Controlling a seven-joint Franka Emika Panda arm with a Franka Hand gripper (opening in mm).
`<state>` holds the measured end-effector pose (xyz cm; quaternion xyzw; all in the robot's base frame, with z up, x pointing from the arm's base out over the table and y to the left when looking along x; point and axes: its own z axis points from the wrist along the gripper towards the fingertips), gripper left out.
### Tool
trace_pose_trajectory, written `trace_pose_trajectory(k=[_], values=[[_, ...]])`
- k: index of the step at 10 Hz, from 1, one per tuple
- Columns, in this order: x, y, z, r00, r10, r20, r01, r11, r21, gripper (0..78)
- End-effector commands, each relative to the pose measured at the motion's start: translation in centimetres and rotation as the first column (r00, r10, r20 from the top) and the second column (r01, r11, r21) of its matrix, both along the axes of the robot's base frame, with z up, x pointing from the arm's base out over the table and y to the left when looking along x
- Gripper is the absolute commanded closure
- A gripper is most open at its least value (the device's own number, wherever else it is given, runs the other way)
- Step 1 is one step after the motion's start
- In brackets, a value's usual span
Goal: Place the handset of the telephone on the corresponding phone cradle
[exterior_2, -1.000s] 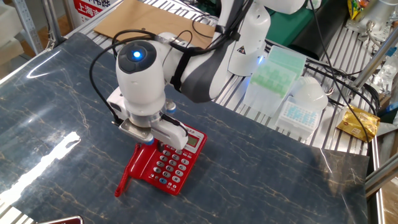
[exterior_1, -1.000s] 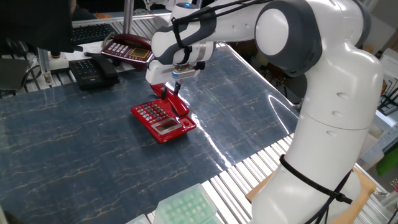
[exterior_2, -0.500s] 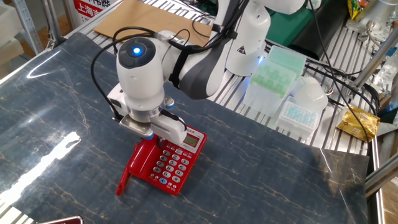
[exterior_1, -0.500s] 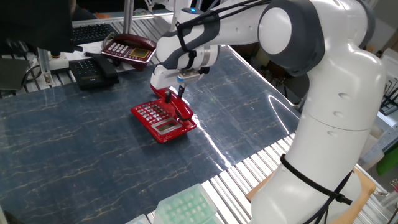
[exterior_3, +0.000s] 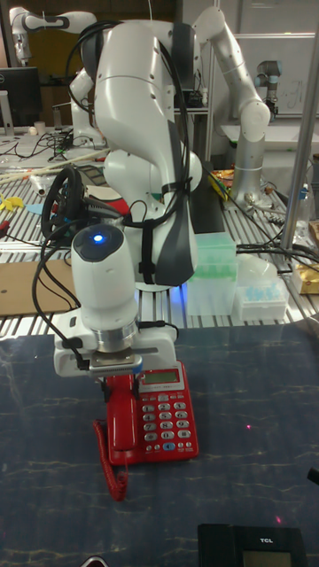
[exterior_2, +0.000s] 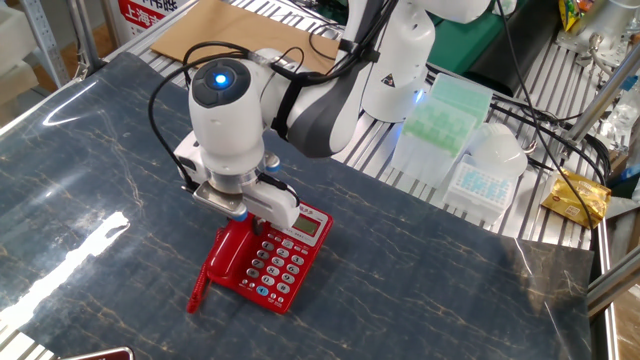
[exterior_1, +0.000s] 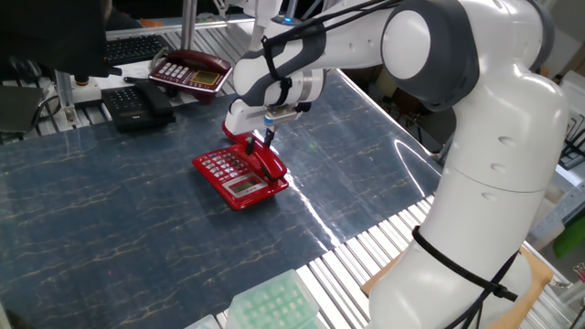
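- Since the earlier frames the tool (exterior_1: 260, 143) has stayed at about the same height over the red phone, and the handset (exterior_2: 229, 259) has stayed where it lay.
- The handset lies flat in the phone cradle (exterior_3: 121, 440), the long recess beside the silver-grey keypad of the telephone (exterior_2: 283, 268); in the tall fixed view it runs the length of the base on the keypad's left.
- The tool hangs just over the upper end of the handset, near the small grey display (exterior_3: 157, 378). Its fingers are about half open, with the handset pinched between them.
- A thin red cord (exterior_3: 113, 469) curls out from the lower end of the handset onto the dark marbled bench (exterior_2: 430, 280).
- A blue light (exterior_2: 220, 80) glows on the arm's wrist joint.
- At the far edge of the bench, well apart from the red phone, sit a dark maroon phone (exterior_1: 187, 71) and a black phone (exterior_1: 135, 103).
- Beyond the bench's other side stand green and white plastic racks (exterior_2: 445, 118).
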<state>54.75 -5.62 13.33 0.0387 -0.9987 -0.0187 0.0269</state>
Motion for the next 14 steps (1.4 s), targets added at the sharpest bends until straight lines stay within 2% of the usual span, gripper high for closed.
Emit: trace_pose_trajectory(k=[1,10,14], values=[[-0.5,-0.03,-0.09,1.0,-0.004,0.005,0.004,1.0,0.0,76.4],[-0.55,0.04,-0.38,0.999,-0.034,0.005,0.034,0.999,-0.003,76.4],[-0.55,0.04,-0.38,1.0,-0.011,0.005,0.011,1.0,0.0,76.4]])
